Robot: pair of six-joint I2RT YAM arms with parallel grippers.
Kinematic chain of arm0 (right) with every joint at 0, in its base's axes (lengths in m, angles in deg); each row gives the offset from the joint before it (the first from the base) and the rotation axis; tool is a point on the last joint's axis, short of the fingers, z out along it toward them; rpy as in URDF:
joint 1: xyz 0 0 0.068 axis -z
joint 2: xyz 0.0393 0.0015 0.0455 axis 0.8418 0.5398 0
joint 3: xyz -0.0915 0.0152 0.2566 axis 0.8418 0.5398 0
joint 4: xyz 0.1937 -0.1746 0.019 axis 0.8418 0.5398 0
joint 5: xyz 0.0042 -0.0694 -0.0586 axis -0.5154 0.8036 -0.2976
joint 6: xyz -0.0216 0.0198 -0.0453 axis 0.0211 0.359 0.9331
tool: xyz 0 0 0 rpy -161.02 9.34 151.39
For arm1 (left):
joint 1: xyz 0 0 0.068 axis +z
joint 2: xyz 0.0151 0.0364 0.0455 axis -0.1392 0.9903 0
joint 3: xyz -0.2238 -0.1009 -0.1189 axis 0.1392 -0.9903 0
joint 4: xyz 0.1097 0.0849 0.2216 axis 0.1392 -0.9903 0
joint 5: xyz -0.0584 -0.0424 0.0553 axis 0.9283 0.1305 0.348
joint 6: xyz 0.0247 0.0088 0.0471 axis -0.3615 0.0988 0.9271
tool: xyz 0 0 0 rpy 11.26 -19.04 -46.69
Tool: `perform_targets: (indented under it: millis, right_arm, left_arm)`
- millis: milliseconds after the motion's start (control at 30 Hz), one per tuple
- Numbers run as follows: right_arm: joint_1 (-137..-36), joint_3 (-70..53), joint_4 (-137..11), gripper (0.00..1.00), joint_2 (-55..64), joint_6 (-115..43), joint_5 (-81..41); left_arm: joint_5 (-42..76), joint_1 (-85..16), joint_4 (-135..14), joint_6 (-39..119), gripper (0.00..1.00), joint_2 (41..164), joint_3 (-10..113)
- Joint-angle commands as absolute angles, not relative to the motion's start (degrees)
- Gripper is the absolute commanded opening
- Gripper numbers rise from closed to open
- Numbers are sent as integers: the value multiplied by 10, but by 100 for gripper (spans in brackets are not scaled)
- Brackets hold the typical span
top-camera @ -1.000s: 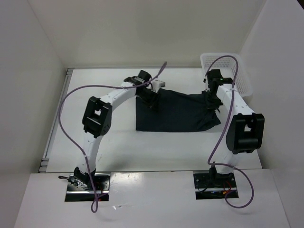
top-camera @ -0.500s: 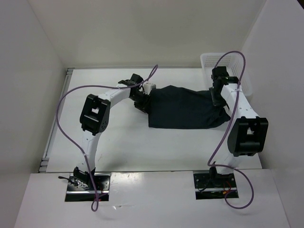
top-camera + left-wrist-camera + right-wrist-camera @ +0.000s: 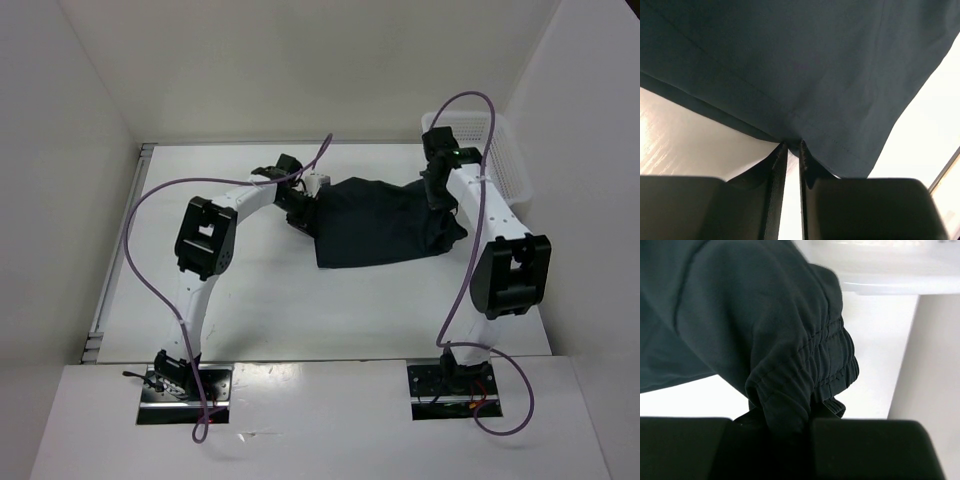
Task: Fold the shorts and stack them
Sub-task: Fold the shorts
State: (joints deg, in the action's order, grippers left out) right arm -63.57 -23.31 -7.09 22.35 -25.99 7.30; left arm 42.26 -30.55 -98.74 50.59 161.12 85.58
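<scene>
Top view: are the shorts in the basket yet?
No, the shorts are spread over the table beside the basket, with none of the cloth inside it.

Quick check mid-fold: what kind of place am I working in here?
Probably a lab test booth rather than a home: plain white walls box in a white table, with black shorts on it and a white mesh basket in the far corner.
</scene>
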Motion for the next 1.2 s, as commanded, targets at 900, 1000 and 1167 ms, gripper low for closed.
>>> perform_targets:
  millis: [900,1000,1167]
  right_arm:
    - [-891,-462,-30,0,453,-381,-65]
    - [-891,-474,-30,0,470,-386,-65]
    - [-929,-515,-37,5,497,-400,-95]
  left_arm:
    - [364,-294,-1032,513,18,1637,910]
    - [364,-281,-1032,513,17,1631,910]
    - [375,-281,-1032,513,17,1631,910]
